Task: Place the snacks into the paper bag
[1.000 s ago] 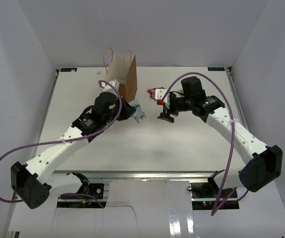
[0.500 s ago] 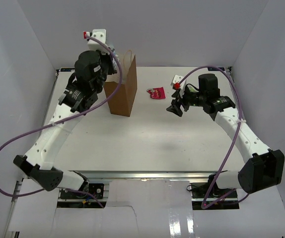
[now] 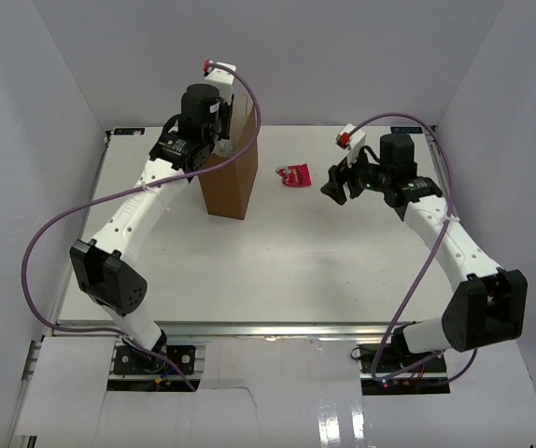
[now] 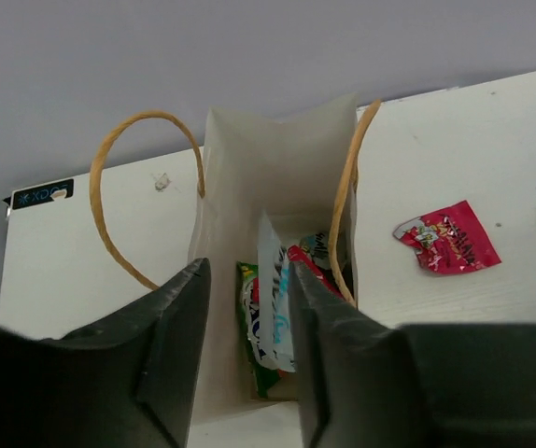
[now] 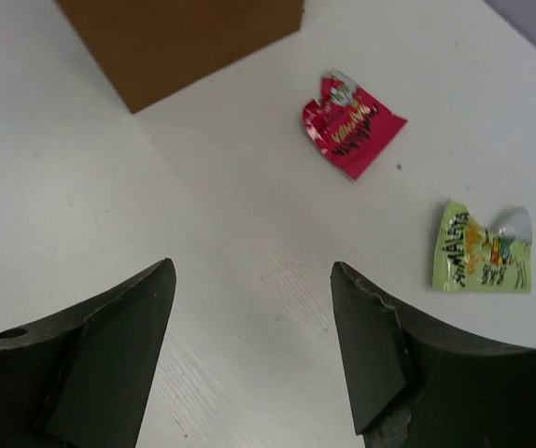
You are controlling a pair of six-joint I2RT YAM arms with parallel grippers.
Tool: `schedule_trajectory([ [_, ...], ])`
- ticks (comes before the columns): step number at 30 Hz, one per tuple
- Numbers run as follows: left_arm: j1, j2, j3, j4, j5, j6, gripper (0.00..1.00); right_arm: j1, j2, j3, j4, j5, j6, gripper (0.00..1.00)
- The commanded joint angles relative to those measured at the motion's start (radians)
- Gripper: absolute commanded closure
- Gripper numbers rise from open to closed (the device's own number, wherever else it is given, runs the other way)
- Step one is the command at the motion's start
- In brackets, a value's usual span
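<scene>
The brown paper bag point(image 3: 231, 182) stands upright at the back left of the table. My left gripper point(image 3: 214, 145) hangs right over its mouth. In the left wrist view that gripper point(image 4: 248, 269) has its jaws apart and holds nothing. Below them, inside the bag point(image 4: 277, 159), stand a silver-blue packet point(image 4: 275, 299), a green one point(image 4: 249, 322) and a red one point(image 4: 310, 266). A red-pink packet point(image 3: 294, 174) lies flat on the table right of the bag. My right gripper point(image 3: 335, 184) hovers open just right of it. The right wrist view shows the red-pink packet point(image 5: 350, 126) and a small yellow-green packet point(image 5: 483, 250) beyond the open right gripper point(image 5: 252, 271).
Two cord handles point(image 4: 100, 187) loop up from the bag's rim on either side. A corner of the bag point(image 5: 184, 37) shows at the top of the right wrist view. White walls close in the table at the back and sides.
My left arm rose from beside the bag to above its mouth. Its jaws parted and the silver-blue packet now stands inside. My right gripper shifted slightly back and right.
</scene>
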Motion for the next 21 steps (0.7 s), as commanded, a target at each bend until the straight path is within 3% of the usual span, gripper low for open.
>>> schedule_trajectory([
  [1,-0.001,-0.046,0.035,0.009,0.028,-0.009,0.48,-0.006,0.118,0.059,0.049,0.256,0.198,0.27],
  [2,-0.001,-0.054,0.032,0.009,0.028,-0.012,0.40,-0.006,0.149,0.103,0.038,0.301,0.252,0.27],
  [3,0.000,-0.060,0.029,0.007,0.018,-0.017,0.24,-0.006,0.185,0.129,0.025,0.347,0.273,0.27],
  [7,0.000,-0.132,0.002,-0.006,0.048,-0.044,0.02,-0.021,0.412,0.266,-0.060,0.482,0.290,0.25],
  [11,-0.001,-0.280,-0.092,-0.017,0.112,-0.128,0.02,-0.039,0.574,0.421,-0.089,0.555,0.245,0.25],
  [14,-0.001,-0.444,-0.249,-0.005,0.200,-0.221,0.02,-0.055,0.681,0.527,-0.089,0.595,0.211,0.24],
  [21,-0.001,-0.825,-0.762,0.066,0.341,-0.583,0.02,-0.087,0.874,0.709,-0.083,0.677,0.168,0.23],
])
